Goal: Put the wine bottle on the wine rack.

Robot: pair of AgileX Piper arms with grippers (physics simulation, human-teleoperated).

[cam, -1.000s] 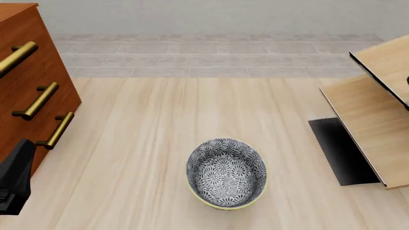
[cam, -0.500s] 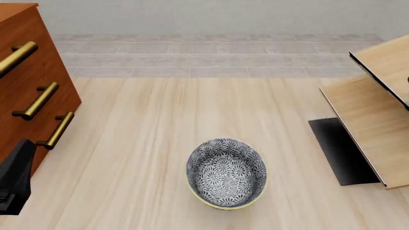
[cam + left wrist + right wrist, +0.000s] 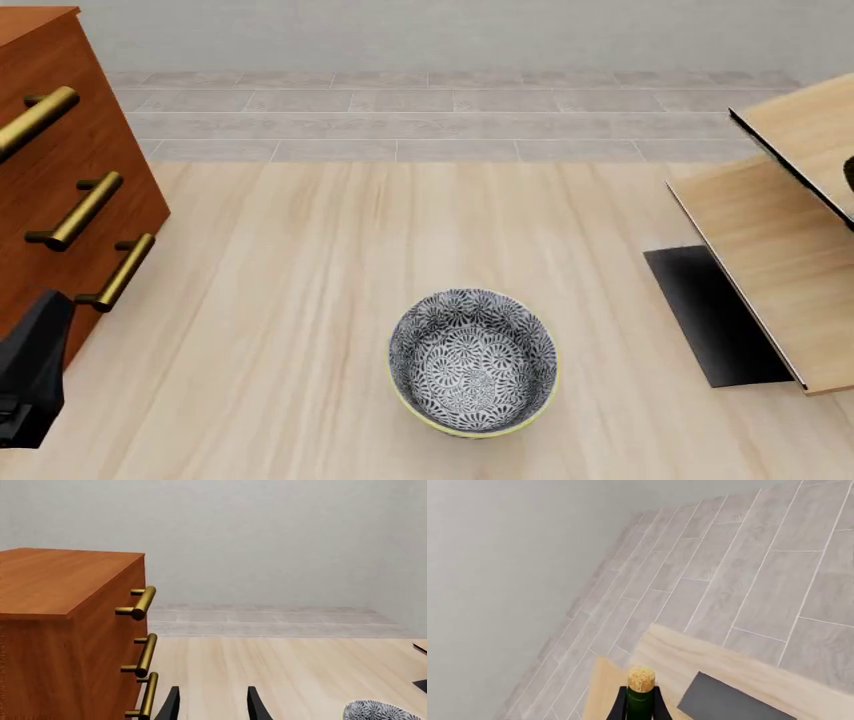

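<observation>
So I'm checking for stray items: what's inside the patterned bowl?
The bowl shows only its own floral-patterned interior; nothing lies in it. Its near inner wall is in view too.

No readable text anywhere.
The wine bottle (image 3: pixel 640 699) shows only cork and neck; the bowl (image 3: pixel 473 362) carries a pattern, no lettering.

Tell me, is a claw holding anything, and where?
Yes. The right claw holds the wine bottle by its green neck, just under the cork. The left claw is open, holding nothing.
</observation>
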